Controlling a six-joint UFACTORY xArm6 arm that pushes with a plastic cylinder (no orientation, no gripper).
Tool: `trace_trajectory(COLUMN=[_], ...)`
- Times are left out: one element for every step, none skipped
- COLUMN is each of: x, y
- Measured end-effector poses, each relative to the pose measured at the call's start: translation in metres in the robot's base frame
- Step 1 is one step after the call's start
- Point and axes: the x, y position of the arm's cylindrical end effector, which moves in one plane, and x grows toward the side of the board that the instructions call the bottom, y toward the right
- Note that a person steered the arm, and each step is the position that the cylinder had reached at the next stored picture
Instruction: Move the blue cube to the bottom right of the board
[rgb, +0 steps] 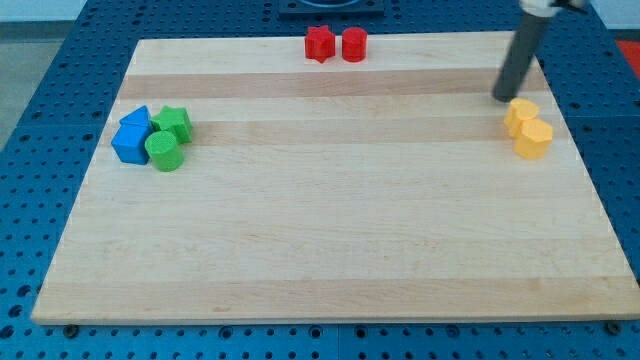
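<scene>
The blue cube (129, 144) lies at the view's left of the wooden board (330, 240), in a cluster with a blue triangular block (136, 119) just above it, a green star-shaped block (174, 123) and a green cylinder (164, 151) on its right. My tip (501, 98) is far away at the view's upper right, just above and left of two yellow blocks (527, 128). It touches none of the blue or green blocks.
A red star-shaped block (319, 44) and a red cylinder (354, 44) stand side by side at the board's top edge. The board lies on a blue perforated table (40, 150).
</scene>
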Motion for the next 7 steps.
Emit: trace_trajectory(x=[-0.023,-0.024,-0.024,-0.028,-0.028,-0.022,0.009], y=[-0.065,-0.130,-0.213,-0.299,-0.389,-0.452,-0.488])
